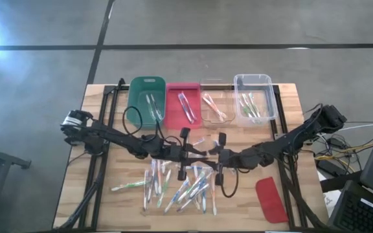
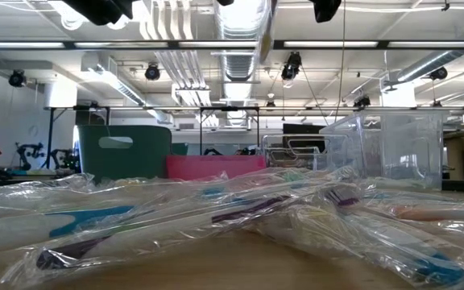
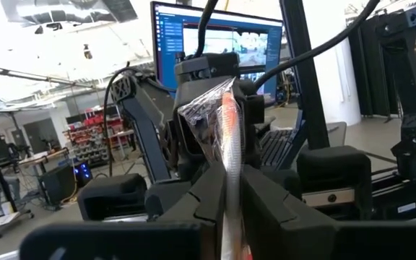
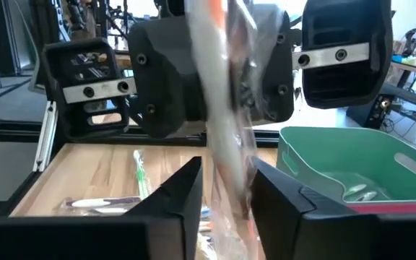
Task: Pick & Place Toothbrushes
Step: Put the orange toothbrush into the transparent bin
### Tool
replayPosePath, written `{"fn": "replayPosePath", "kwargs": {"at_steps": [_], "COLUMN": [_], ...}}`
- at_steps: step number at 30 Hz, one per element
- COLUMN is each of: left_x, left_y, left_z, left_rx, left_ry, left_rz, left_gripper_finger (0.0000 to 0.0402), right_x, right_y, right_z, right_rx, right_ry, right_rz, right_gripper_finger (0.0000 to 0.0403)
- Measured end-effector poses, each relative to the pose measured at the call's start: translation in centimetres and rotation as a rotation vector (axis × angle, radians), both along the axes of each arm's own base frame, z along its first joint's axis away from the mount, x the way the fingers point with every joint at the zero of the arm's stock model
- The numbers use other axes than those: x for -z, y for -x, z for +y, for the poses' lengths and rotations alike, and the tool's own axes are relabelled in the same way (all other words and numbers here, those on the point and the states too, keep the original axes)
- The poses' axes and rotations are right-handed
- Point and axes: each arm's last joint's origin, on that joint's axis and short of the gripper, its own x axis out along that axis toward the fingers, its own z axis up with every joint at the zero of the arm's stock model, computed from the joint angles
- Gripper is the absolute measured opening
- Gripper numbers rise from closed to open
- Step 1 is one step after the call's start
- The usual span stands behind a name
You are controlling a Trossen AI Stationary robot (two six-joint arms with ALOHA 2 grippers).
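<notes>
Left gripper (image 3: 230,198) clamped on wrapped toothbrush (image 3: 226,133) — right gripper (image 4: 226,184) fingers straddling it mid-table, grip unclear.

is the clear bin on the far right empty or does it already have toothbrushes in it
Not empty. In the high view the clear bin at the right end of the row holds a few wrapped toothbrushes with green accents, lying on its floor.

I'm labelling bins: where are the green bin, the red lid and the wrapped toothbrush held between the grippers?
green bin (image 1: 141,97): high view, bare floor.
red lid (image 1: 271,200): high view, middle.
wrapped toothbrush (image 3: 227,137): left wrist view, orange handle in wrapper.
</notes>
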Motion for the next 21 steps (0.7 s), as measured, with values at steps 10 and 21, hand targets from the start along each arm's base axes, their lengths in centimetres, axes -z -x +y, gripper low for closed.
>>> {"fn": "replayPosePath", "kwargs": {"at_steps": [10, 21], "left_x": [0.20, 0.77], "left_y": [0.05, 0.17], "left_z": [0.07, -0.14], "left_rx": [0.001, -0.034], "left_ry": [0.019, -0.136], "left_rz": [0.011, 0.076], "left_gripper_finger": [0.0044, 0.0088], "right_x": [0.25, 0.32], "right_y": [0.02, 0.06], "right_z": [-0.03, -0.02], "right_rx": [0.000, -0.003], "right_ry": [0.019, 0.014], "right_rz": [0.024, 0.028], "right_gripper_finger": [0.0017, 0.0022]}}
